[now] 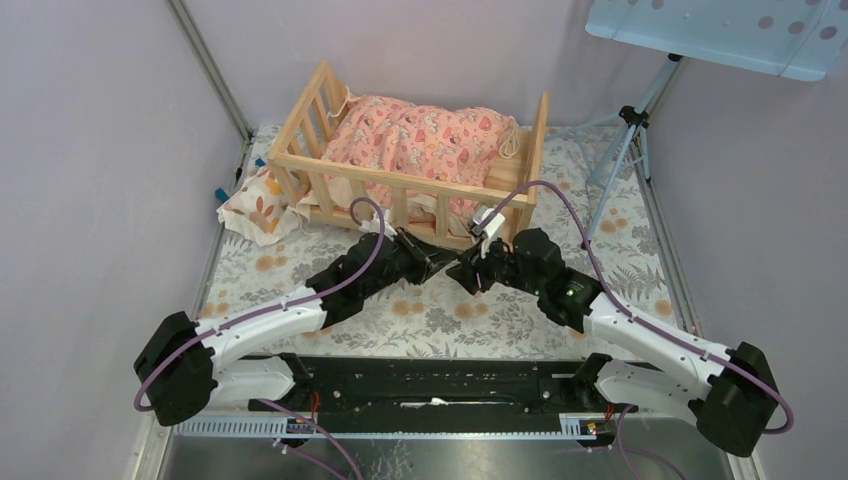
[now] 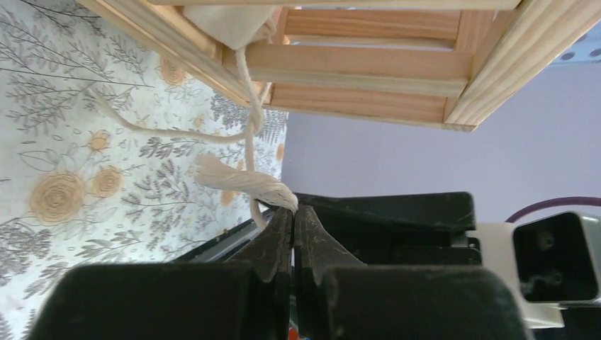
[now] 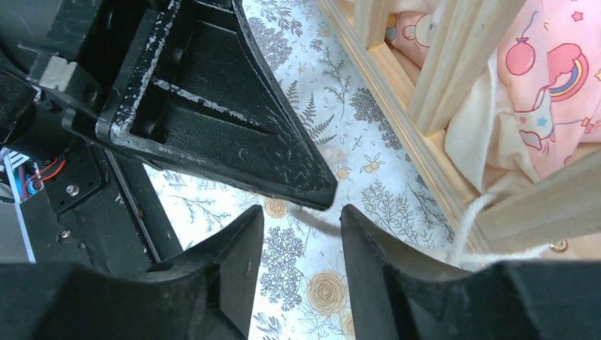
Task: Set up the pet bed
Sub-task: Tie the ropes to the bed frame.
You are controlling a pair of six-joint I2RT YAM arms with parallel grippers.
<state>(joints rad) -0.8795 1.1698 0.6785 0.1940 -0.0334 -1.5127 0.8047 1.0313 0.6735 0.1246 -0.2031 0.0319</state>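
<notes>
Judging by how things lie, the job looks well along. The large crib-like pet bed (image 1: 400,182) of light natural wood stands upright at the far middle of the grey floral table cover (image 1: 450,320). The pink patterned cushion with its cream ruffle (image 1: 420,135) already fills the inside of the pet bed, though it lies heaped rather than flat. The small cream pillow with orange leaf prints (image 1: 255,205) is not in yet; it lies outside the pet bed, against its left end. What seems left is fastening the cushion's ties to the rails, smoothing the cushion and placing the pillow.

Both arms meet just in front of the pet bed's near rail. The left gripper (image 2: 293,212) has its fingers pressed together on the frayed end of a cream twisted cord (image 2: 241,180), which runs up to the rail's lower bar. The right gripper (image 3: 301,216) stands partly apart with nothing between its fingers; only the table cover and a thin grey strand show through the gap.

Much is hard to read. The arms cover the middle of the near rail from above. The left wrist view cuts off most of the pet bed. I cannot tell whether the cord is knotted around the bar or merely draped. A second pale cord near the right gripper vanishes behind its finger, so its end is hidden.
</notes>
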